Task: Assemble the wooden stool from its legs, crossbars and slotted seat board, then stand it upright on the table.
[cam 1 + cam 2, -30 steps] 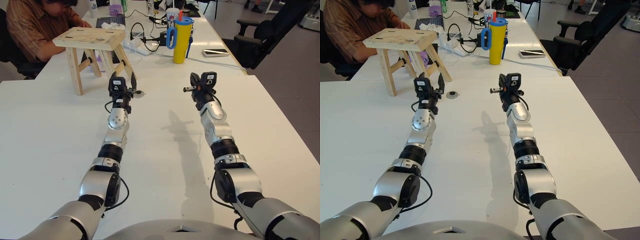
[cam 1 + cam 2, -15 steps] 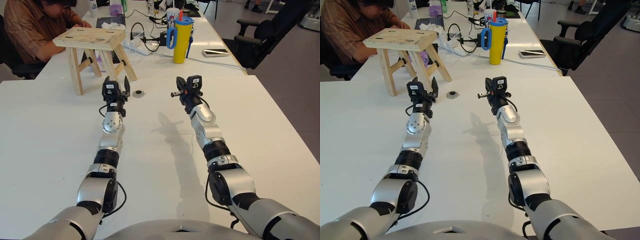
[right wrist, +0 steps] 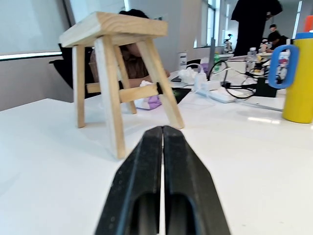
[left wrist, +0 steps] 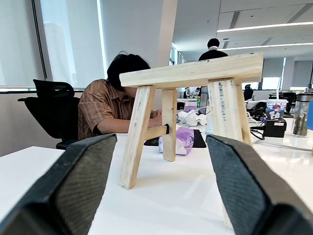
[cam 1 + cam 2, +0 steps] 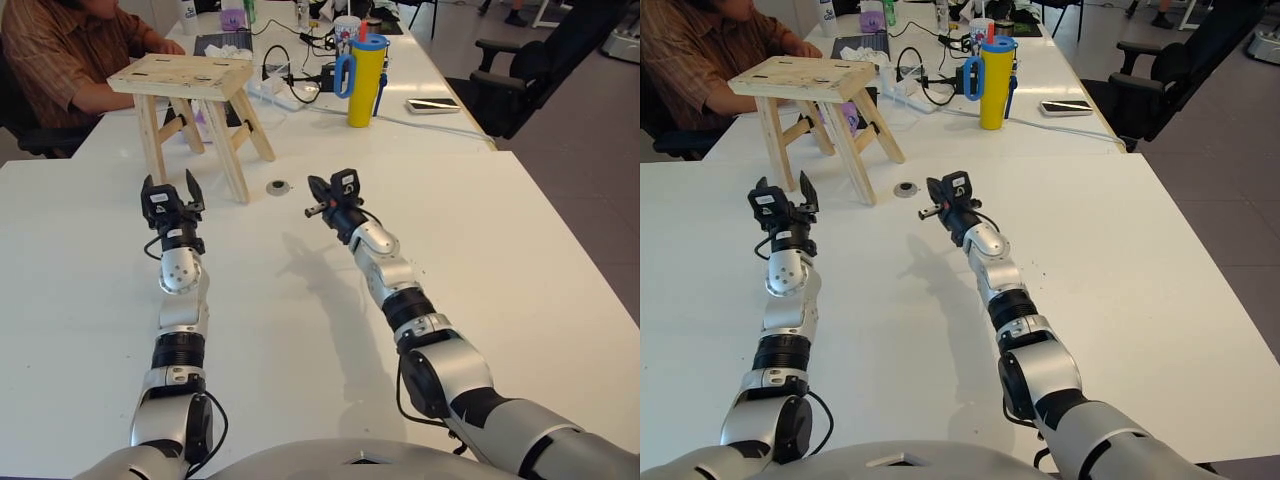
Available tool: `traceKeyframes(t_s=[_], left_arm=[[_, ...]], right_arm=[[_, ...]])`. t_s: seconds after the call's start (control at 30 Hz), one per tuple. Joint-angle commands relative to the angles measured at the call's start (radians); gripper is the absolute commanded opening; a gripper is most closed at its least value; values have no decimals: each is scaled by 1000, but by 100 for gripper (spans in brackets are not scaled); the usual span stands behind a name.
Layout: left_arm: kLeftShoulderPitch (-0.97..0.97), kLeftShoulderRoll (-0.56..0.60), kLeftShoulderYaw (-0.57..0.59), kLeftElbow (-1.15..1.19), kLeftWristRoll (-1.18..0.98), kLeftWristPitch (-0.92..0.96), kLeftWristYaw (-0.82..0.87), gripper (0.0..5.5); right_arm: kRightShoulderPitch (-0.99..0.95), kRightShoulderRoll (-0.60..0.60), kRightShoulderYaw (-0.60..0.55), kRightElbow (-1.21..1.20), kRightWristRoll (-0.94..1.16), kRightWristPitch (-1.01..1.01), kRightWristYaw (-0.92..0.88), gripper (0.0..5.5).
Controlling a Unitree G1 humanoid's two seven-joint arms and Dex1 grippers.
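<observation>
Standing upright on the tabletop (image 5: 300, 330), the assembled wooden stool (image 5: 190, 75) faces my left gripper (image 5: 168, 183), jaws spread wide. My right gripper (image 5: 318, 188) hovers nearby, jaws pressed together.

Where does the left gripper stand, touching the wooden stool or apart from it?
Apart. The left wrist view shows bare table between the fingers of the open left gripper and the wooden stool, whose nearest leg stands farther back.
</observation>
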Motion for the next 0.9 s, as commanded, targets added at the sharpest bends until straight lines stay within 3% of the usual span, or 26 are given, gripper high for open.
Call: traceKeyframes(t_s=[0.03,0.47,0.7,0.9], left_arm=[[23,16,9,-29,-3,32,-7,340],[-146,21,-16,163,-2,-21,-45,340],[-159,-12,-117,167,-2,-19,-195,340],[-175,-39,-152,155,10,-10,-208,340]], right_arm=[[-2,10,17,4,-19,-5,16,0],[24,-65,-50,-29,-1,-18,-35,0],[45,-148,-124,-94,-46,-55,-244,0],[96,-167,-119,-147,-45,-34,-247,0]])
